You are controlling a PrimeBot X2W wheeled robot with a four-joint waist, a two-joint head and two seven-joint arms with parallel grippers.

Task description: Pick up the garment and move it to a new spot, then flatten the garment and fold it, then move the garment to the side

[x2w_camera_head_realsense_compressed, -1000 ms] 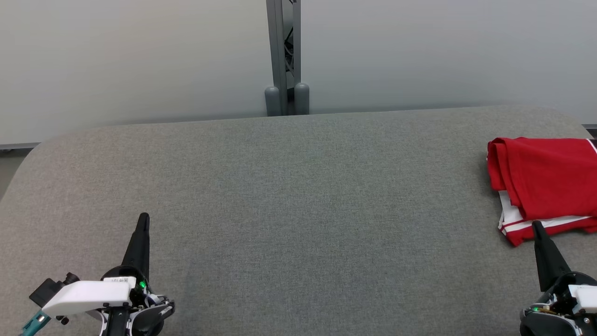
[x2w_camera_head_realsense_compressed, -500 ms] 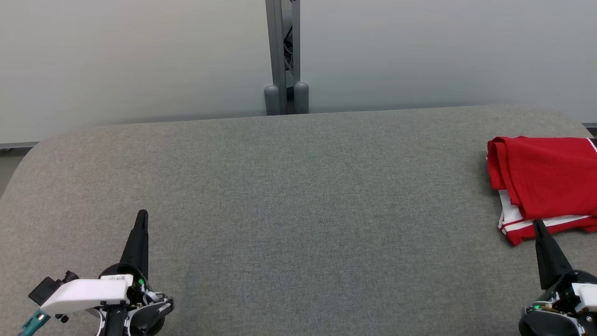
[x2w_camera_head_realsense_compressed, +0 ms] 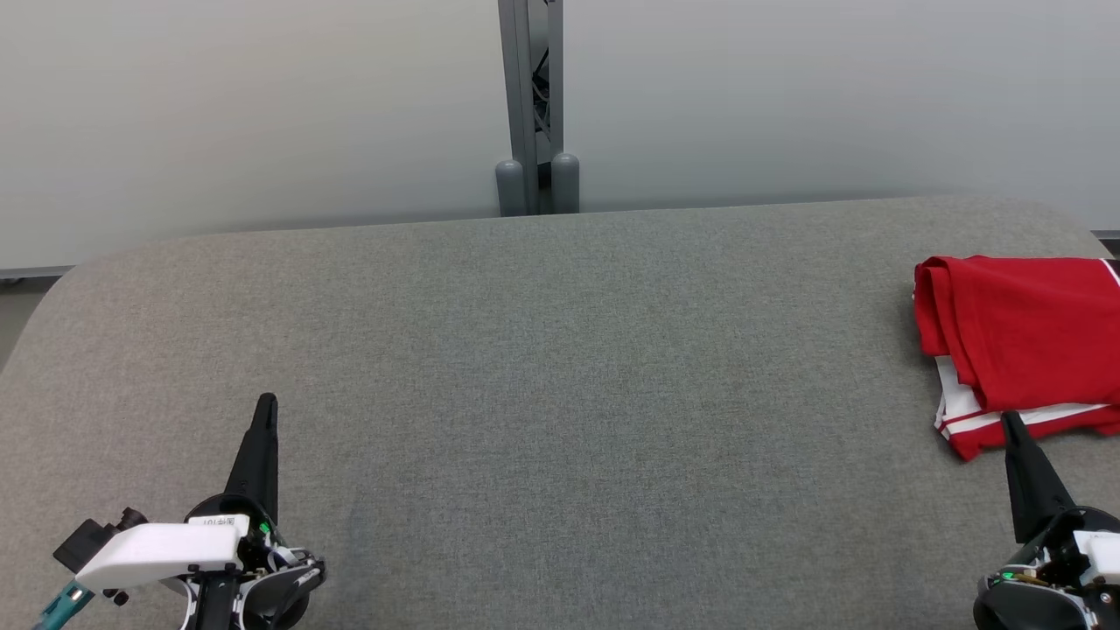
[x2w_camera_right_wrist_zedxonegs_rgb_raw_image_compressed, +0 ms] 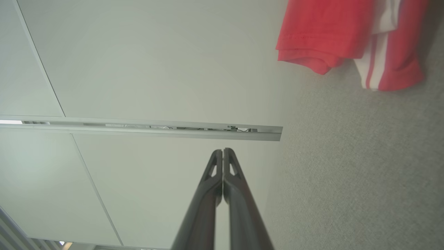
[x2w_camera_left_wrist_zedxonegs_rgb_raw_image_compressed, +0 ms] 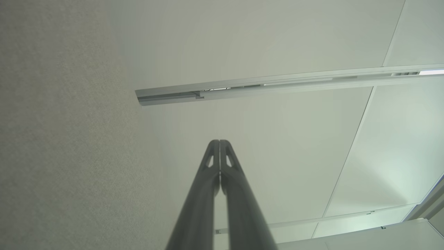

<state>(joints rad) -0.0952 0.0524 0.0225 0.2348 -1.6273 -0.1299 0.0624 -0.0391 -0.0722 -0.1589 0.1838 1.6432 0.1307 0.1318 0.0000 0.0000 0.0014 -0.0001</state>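
both closed, low: left gripper (x2w_camera_head_realsense_compressed: 266, 402), right gripper (x2w_camera_head_realsense_compressed: 1011, 419)

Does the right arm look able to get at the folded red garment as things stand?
Probably yes: the right gripper sits close by the red garment's near edge, with nothing between them on the grey table. Its jaws are shut, though, and would have to open first.

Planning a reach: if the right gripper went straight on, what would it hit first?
Probably the pale wall panel; the right gripper aims past the red garment, though depth is unclear.
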